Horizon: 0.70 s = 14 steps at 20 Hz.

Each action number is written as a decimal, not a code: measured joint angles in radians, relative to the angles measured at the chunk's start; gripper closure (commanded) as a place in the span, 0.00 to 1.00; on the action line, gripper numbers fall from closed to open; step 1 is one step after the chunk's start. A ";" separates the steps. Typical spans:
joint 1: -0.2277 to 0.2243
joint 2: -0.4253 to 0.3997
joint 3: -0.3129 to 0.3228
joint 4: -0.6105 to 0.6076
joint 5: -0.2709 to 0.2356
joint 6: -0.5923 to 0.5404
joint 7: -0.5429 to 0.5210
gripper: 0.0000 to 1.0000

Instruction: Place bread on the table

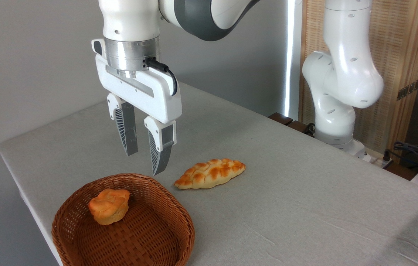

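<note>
Inside wicker basket (pixel 83 236), bread (pixel 109 211), gripper (pixel 146 162) above — parted, empty, braided loaf (pixel 210 173) beside

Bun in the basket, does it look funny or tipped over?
No. The bun sits upright on the basket floor. Nothing looks spilled or broken. The loaf lies flat on the table, and the gripper hangs open above, holding nothing.

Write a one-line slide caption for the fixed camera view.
Open gripper hovers empty above wicker basket holding the muffin-shaped bread; braided loaf lies on the grey table.
</note>
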 measured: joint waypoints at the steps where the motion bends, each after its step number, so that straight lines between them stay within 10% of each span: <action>1: 0.000 0.000 0.000 0.000 0.000 0.000 0.000 0.00; 14: -0.007 0.007 0.001 0.000 0.000 0.000 0.007 0.00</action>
